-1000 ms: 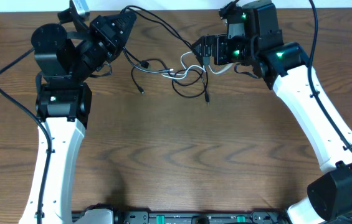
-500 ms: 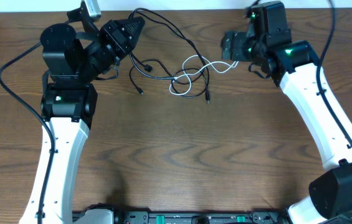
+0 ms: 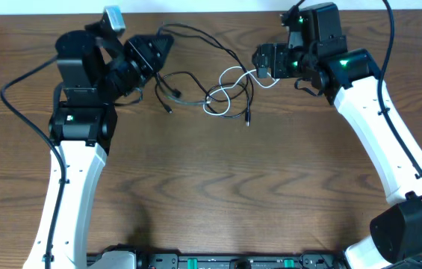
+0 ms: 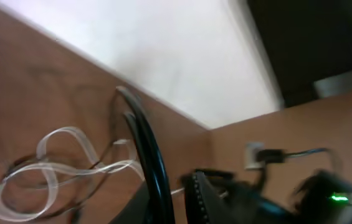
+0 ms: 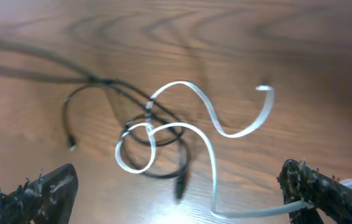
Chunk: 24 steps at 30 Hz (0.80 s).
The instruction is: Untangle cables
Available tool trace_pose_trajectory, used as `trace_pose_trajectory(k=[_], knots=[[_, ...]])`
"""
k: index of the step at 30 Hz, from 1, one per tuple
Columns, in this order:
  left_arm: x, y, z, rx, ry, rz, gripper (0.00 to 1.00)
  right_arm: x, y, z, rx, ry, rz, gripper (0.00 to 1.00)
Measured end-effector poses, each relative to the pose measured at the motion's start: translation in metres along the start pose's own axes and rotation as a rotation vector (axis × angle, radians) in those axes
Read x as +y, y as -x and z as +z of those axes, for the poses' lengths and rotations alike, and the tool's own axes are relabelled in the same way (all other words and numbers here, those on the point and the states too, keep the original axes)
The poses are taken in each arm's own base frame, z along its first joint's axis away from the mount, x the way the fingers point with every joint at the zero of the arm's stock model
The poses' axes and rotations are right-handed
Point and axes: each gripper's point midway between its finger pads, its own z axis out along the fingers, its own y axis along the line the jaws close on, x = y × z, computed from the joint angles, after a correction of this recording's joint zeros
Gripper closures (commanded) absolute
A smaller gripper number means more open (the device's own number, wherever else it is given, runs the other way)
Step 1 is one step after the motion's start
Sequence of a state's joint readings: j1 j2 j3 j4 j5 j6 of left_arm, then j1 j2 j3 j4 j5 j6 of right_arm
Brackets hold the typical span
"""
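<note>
OK, the cables sit in one loose tangle on the tabletop (image 3: 211,187), far-centre, between the two claws. The tangle's long axis runs left-right.

White cable (image 5: 212,174): two small loops at the knot, then an S-curve out to the right. Overall axis is left-right, with one plug end lying free on the wood on the right-claw side. The other run heads to the right claw's right-hand finger; I can't tell if it touches.

First black cable (image 3: 218,45): leaves the left claw (image 3: 163,42) tip, arcs over the far side, then drops through the white loops. Its plug end points at the near edge, just clear of the knot.

Second black cable (image 3: 169,110): a shorter curl left of the knot, crossing into it. Its small plug end lies nearer the left arm and also points toward the near edge.

Right claw (image 3: 258,61): wide, fingers (image 5: 51,186) far apart in the wrist view. Nothing is clamped, and the knot lies on the wood in the gap between them.

Left claw: angled toward the far-right, and the first black cable runs into its tip. The wrist view is blurred and shows that cable running up mid-frame, with the white loops to its left. I can't tell if the jaws are pinching it or slightly parted.
</note>
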<state>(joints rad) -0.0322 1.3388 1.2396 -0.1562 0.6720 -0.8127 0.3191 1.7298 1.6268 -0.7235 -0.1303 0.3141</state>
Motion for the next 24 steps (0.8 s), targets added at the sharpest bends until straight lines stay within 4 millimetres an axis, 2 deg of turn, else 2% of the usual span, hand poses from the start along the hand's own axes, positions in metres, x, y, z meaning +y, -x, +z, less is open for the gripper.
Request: trace_pose_trajectory(k=[4,5,11,13,16,18,20,24], knots=[[0.028,-0.006,-0.001,0.002,0.123,-0.010,0.66,-0.018,-0.002,-0.001,-0.003,-0.099,0.044,0.02],[0.034,-0.006,-0.002,-0.005,0.152,-0.014,0.65,-0.019,-0.003,-0.001,0.002,-0.103,0.040,0.02],[0.083,0.006,-0.018,-0.120,0.417,-0.027,0.63,0.008,-0.020,-0.001,0.082,0.057,-0.183,0.01],[0.095,0.009,-0.024,-0.150,0.486,-0.029,0.61,0.005,-0.020,-0.001,0.082,0.040,-0.180,0.01],[0.106,0.013,-0.031,-0.182,0.553,-0.028,0.48,-0.011,-0.020,-0.001,0.080,-0.052,-0.089,0.01],[0.111,0.013,-0.034,-0.188,0.578,-0.030,0.48,-0.015,-0.019,-0.001,0.073,-0.075,-0.039,0.01],[0.114,0.011,-0.036,-0.186,0.598,-0.029,0.48,-0.008,-0.017,-0.001,0.067,-0.037,-0.045,0.01],[0.117,0.008,-0.037,-0.177,0.616,-0.034,0.48,0.018,-0.019,-0.002,0.079,0.119,-0.183,0.01]])
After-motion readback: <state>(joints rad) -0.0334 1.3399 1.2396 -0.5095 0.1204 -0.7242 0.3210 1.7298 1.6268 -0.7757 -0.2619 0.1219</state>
